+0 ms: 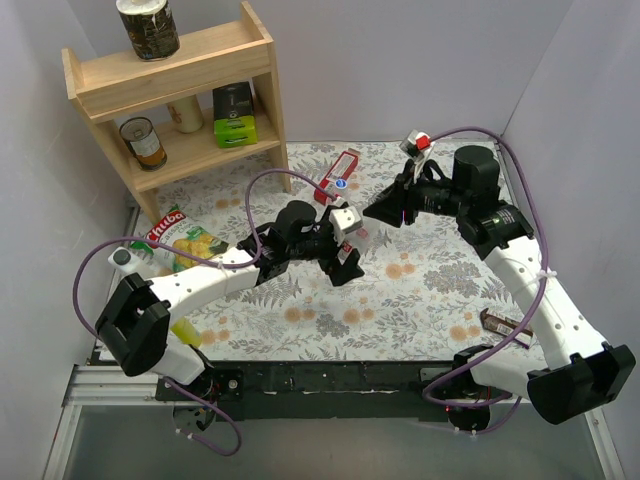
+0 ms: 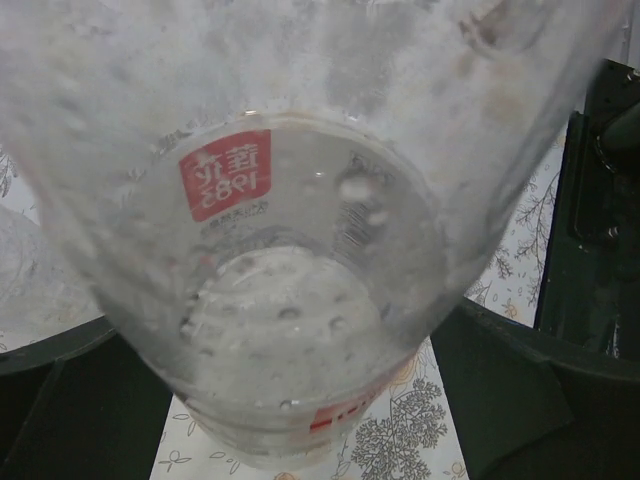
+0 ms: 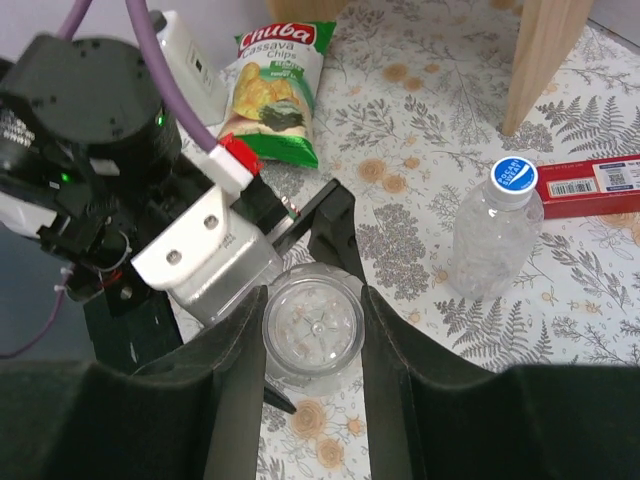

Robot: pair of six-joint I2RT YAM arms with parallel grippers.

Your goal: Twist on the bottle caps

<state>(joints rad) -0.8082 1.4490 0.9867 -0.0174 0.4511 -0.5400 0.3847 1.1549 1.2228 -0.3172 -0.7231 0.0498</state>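
The right hand (image 3: 313,335) pinches the pale cap (image 3: 312,322) from both sides. It holds the cap at the neck end of the labelled bottle (image 2: 300,300), whose body slants away toward the left hand. The left hand (image 1: 345,250) comes in from the opposite side, fingers spread wide with that bottle between them; whether they press on it cannot be told. Farther out on the floral counter (image 3: 420,130) the plain bottle (image 3: 495,245) stands upright. The blue cap (image 3: 514,180) sits on its neck, just beside the end of a red box (image 3: 590,185). A chips bag (image 3: 275,90) lies near the wooden shelf (image 1: 180,100).
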